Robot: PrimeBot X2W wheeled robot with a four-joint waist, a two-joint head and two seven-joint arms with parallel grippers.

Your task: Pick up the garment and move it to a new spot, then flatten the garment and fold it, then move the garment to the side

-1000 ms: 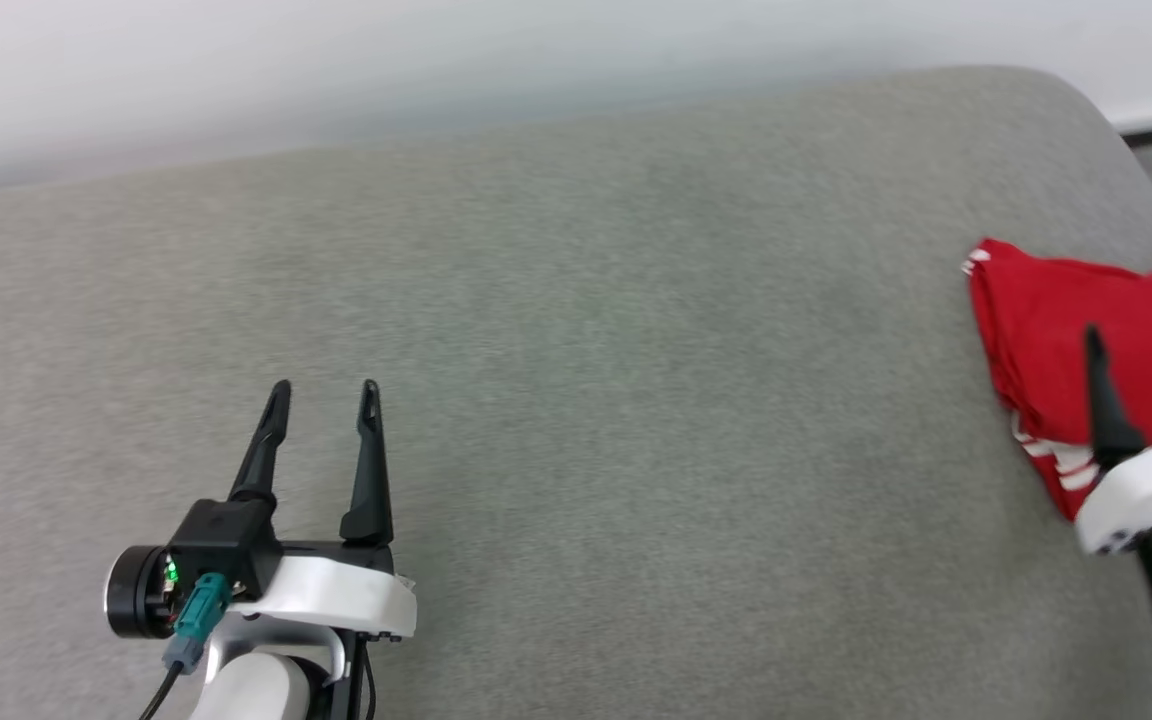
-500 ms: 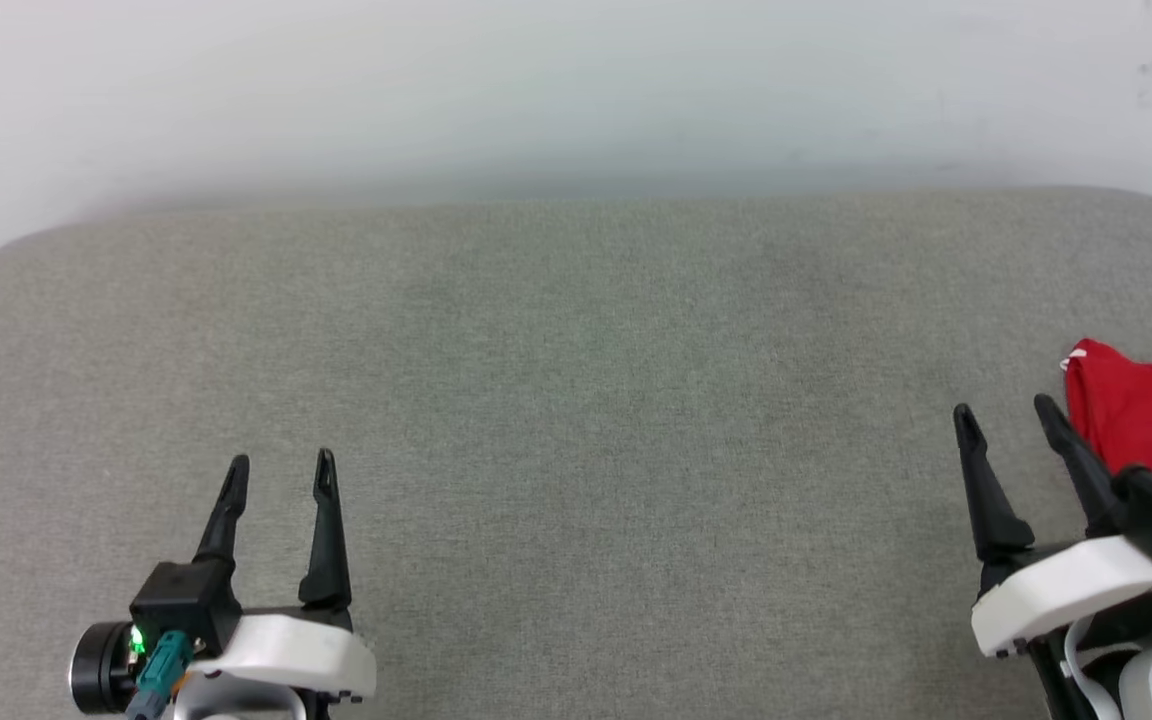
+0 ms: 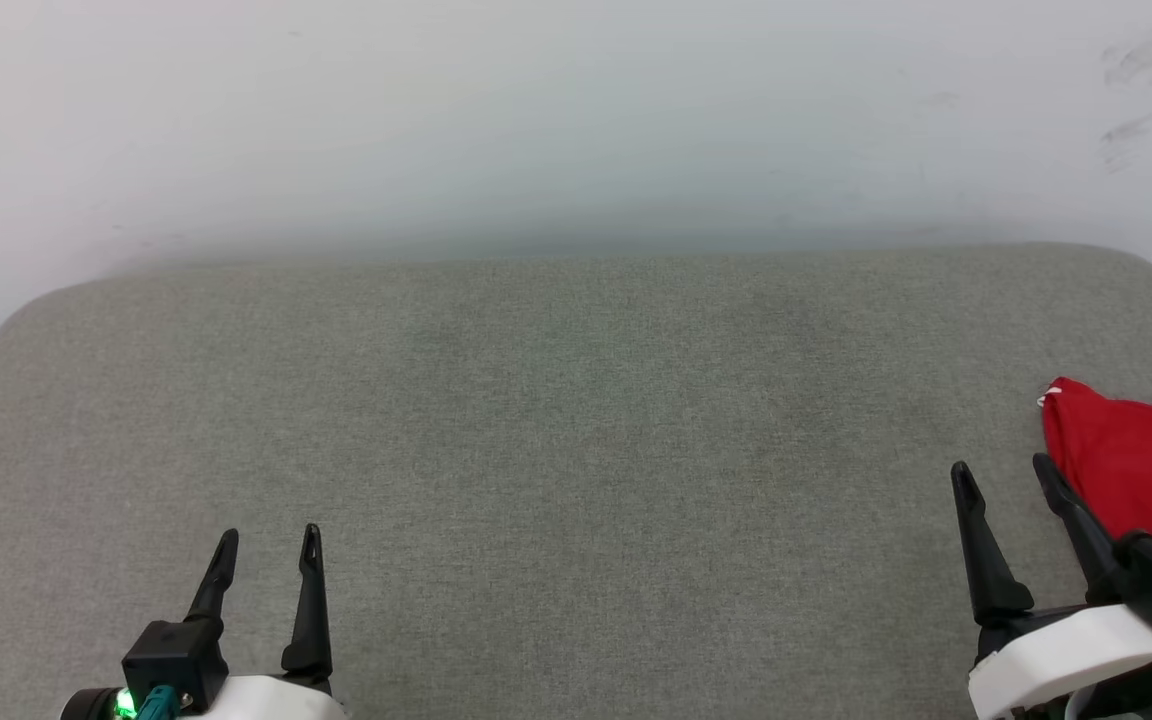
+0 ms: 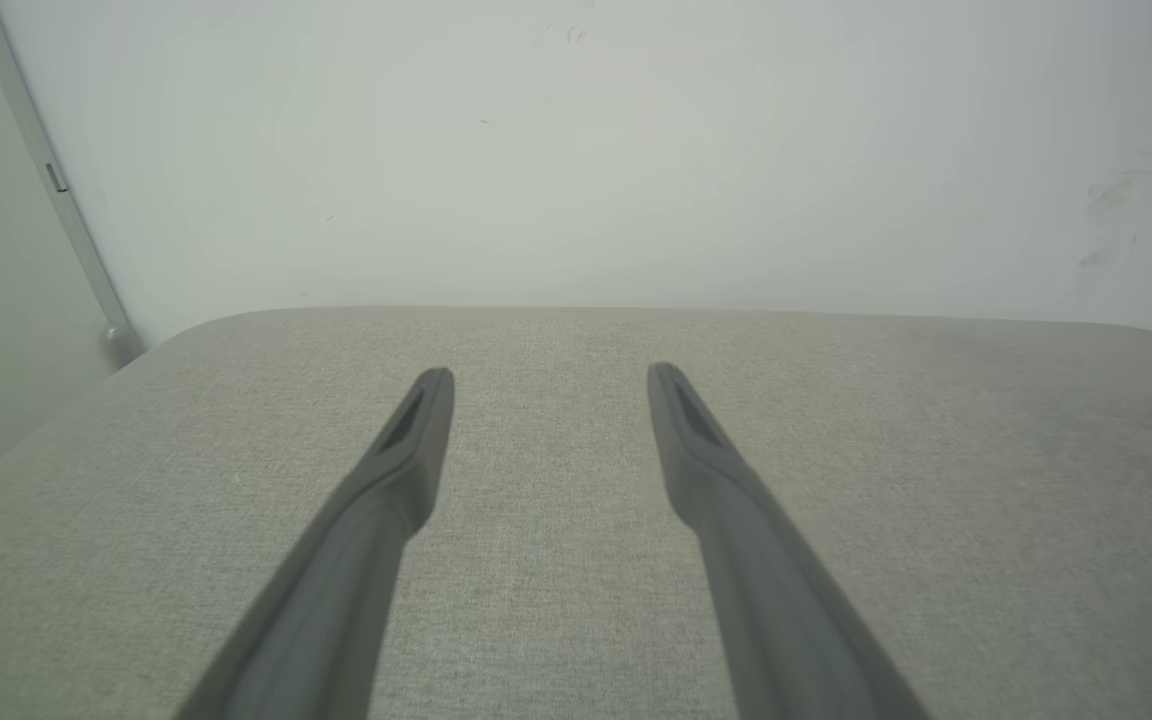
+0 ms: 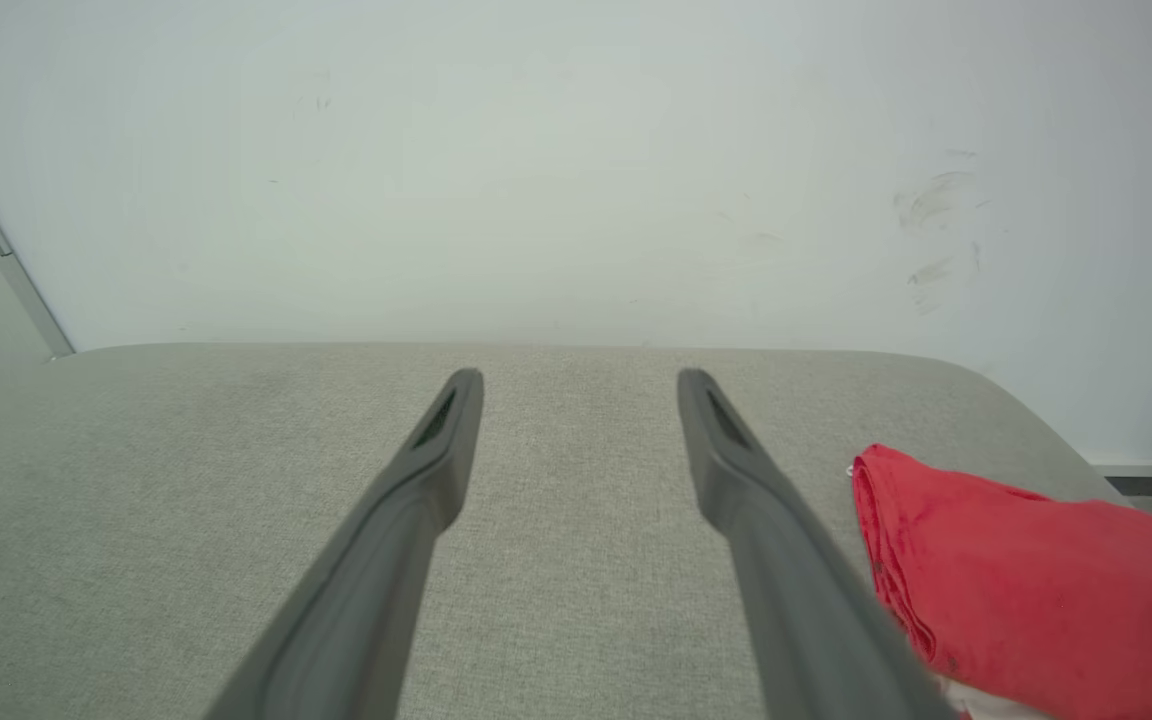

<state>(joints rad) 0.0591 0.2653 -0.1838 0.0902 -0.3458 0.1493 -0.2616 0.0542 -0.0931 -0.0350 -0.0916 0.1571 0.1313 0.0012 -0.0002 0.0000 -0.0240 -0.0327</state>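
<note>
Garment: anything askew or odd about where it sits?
Nothing stands out. The garment lies folded at the right end of the grey cushion, beside the open right gripper. A few dark scuffs mark the wall behind.

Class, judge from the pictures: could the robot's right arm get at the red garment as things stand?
Probably yes: the open right gripper sits just beside the garment, nothing lying between them.

Garment (image 3: 1131, 465) on the cushion (image 3: 576, 450) at its right edge; wall (image 3: 576, 120) behind the cushion.
</note>
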